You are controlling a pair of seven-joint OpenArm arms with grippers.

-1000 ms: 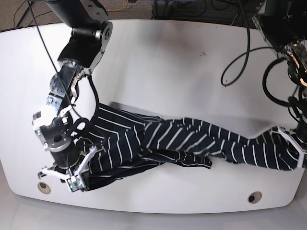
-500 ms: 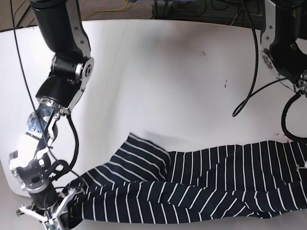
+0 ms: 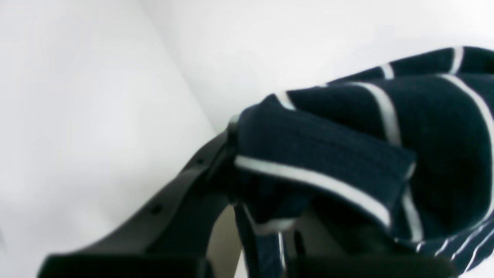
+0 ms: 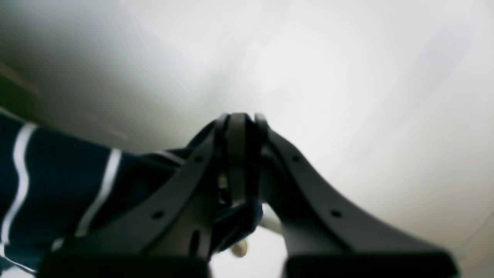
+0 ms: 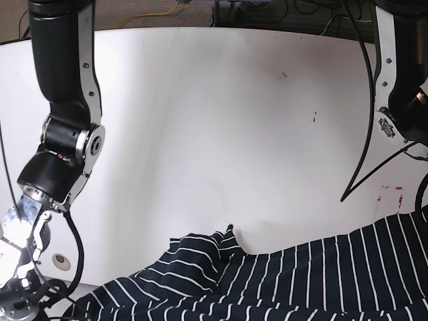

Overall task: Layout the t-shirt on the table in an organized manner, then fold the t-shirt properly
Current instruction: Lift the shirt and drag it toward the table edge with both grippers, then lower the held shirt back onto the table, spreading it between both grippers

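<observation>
The dark navy t-shirt (image 5: 301, 281) with thin white stripes stretches across the near edge of the table (image 5: 234, 134), with a bunched fold (image 5: 200, 251) at its left. One gripper is below the base view's bottom edge, the other past its right edge. In the left wrist view, my left gripper (image 3: 233, 135) is shut on a hemmed edge of the t-shirt (image 3: 347, 154), which drapes over and hides one finger. In the right wrist view, my right gripper (image 4: 239, 123) is shut, with t-shirt (image 4: 58, 173) fabric pinched between its black fingers (image 4: 185, 185) and trailing off to the left.
A round metal-ringed hole (image 5: 61, 261) sits near the table's front left. Red marks (image 5: 391, 196) lie at the right. The right-wrist arm (image 5: 63, 134) rises along the left side. The other arm and its black cables (image 5: 374, 120) hang at the right.
Both arms have drawn toward the near edge and their grippers have left the base view. The t-shirt has been pulled with them and spread wider along the table's front.
</observation>
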